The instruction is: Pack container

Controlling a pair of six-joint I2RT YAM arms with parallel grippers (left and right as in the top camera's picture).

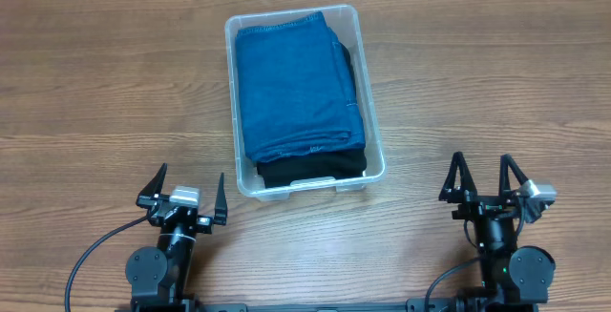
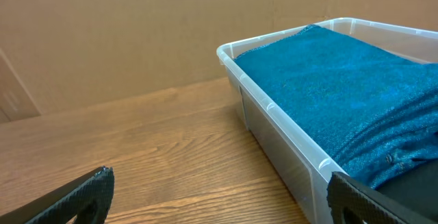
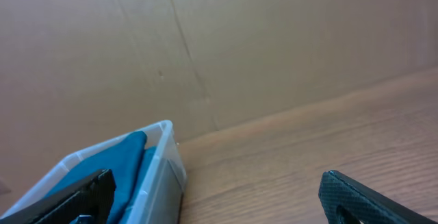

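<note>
Two folded cloths, a blue cloth (image 1: 296,88) over a black cloth (image 1: 315,167), fill the container (image 1: 231,93) mid-table; left gripper (image 1: 191,173) and right gripper (image 1: 481,158) hang empty, jaws wide. A careless reach could snag its rim and drag it

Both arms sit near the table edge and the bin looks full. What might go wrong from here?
1. In the left wrist view the blue cloth lies about level with the rim of the container, so a lid or another item may not sit flat.
2. The black cloth shows from under it at the near end, so the stack may be uneven.
3. The left gripper, open, stands near the container's near corner. A forward move might nudge it.
</note>
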